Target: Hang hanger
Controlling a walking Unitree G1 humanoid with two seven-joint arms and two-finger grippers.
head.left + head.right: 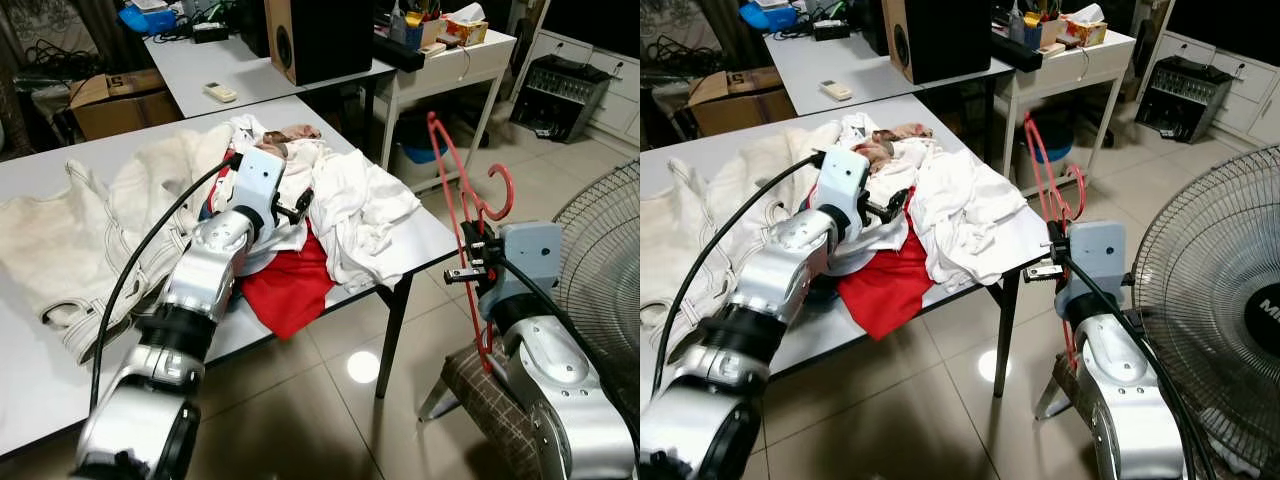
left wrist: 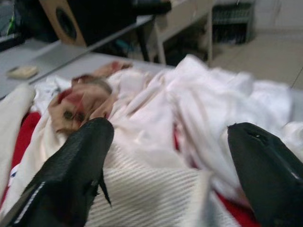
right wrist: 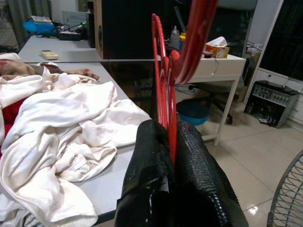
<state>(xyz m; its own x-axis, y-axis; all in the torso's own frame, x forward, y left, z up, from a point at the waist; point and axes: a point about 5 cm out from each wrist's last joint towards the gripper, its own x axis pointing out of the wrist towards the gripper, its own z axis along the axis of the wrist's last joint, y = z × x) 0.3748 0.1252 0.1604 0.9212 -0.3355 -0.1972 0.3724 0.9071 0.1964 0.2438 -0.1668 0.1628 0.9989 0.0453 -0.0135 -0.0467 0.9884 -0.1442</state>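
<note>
Being pinched between the pressed-together fingers of the right claw [image 3: 171, 156], a red hanger [image 1: 466, 215] is being held upright beside the worktop [image 1: 45, 375], off its right edge and above the tiled floor [image 1: 330, 400]. The left claw [image 2: 170, 156] is being held spread over the clothes pile [image 1: 345, 205] on the worktop, gripping nothing. A fan [image 1: 1220, 300] is being shown just right of the right arm.

clothes [image 1: 330, 200] on table [image 1: 40, 370], fan [image 1: 600, 250] right
</note>
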